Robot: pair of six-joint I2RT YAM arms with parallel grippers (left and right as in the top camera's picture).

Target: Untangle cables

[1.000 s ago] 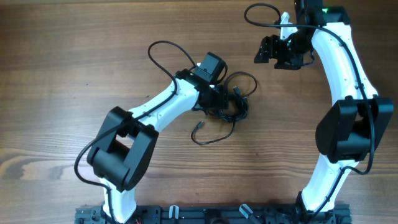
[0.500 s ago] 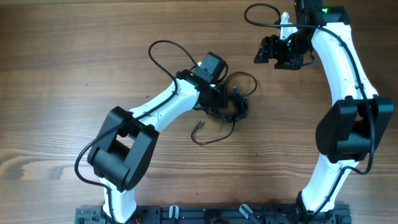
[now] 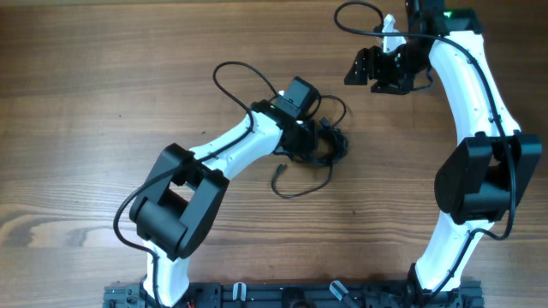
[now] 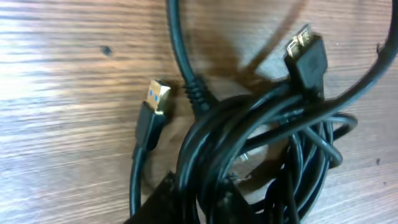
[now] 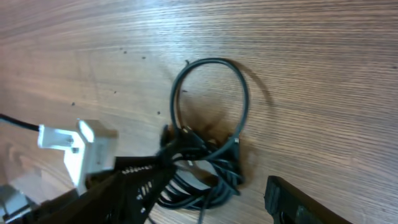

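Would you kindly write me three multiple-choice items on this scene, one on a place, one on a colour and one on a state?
1. Where does the cable tangle lie on the table?
A. at its left edge
B. near its middle, under the left arm
C. at the right arm's base

2. What colour is the insert of the USB-A plug?
A. red
B. white
C. blue

3. How do the right gripper's jaws stand?
A. apart, empty
B. shut on a cable
C. shut on a plug

Key: 1 B, the overhead view shows it mid-table beneath that arm; 2 C, blue shows inside the metal shell; 3 A, the right wrist view shows them wide apart, gripping nothing.
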